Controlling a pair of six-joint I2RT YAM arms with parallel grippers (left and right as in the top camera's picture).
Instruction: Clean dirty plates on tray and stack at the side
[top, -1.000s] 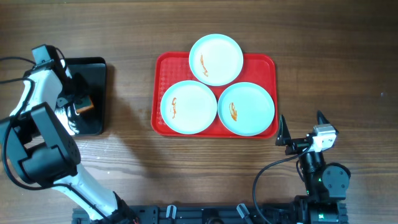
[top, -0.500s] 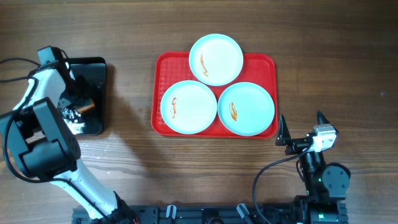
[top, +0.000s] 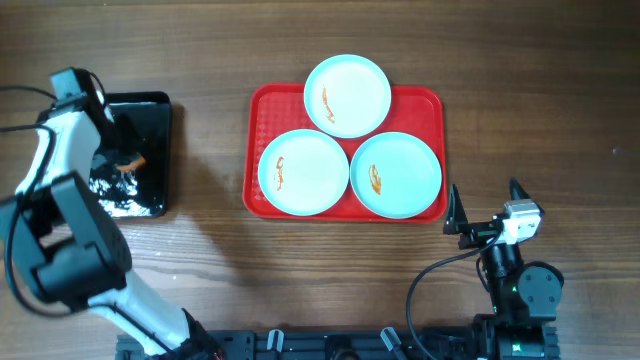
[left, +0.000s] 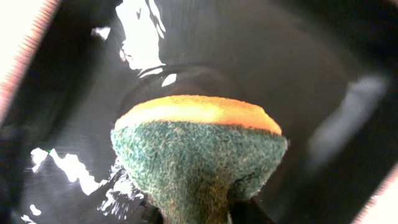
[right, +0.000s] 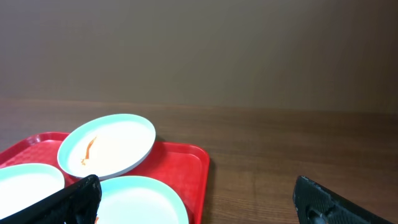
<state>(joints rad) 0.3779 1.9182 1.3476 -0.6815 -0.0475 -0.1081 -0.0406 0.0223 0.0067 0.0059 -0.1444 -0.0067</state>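
Observation:
Three pale mint-white plates lie on the red tray, each with an orange-red smear: one at the back, one front left, one front right. The back plate and the tray also show in the right wrist view. My left gripper is over the black tray, shut on a green and orange sponge. My right gripper is open and empty, near the table's front edge, right of the red tray.
The black tray holds shiny wet patches at the left of the table. Bare wooden tabletop lies right of the red tray and between the two trays.
My left gripper has shifted a little within the black tray with the sponge. The right arm and the plates have not moved.

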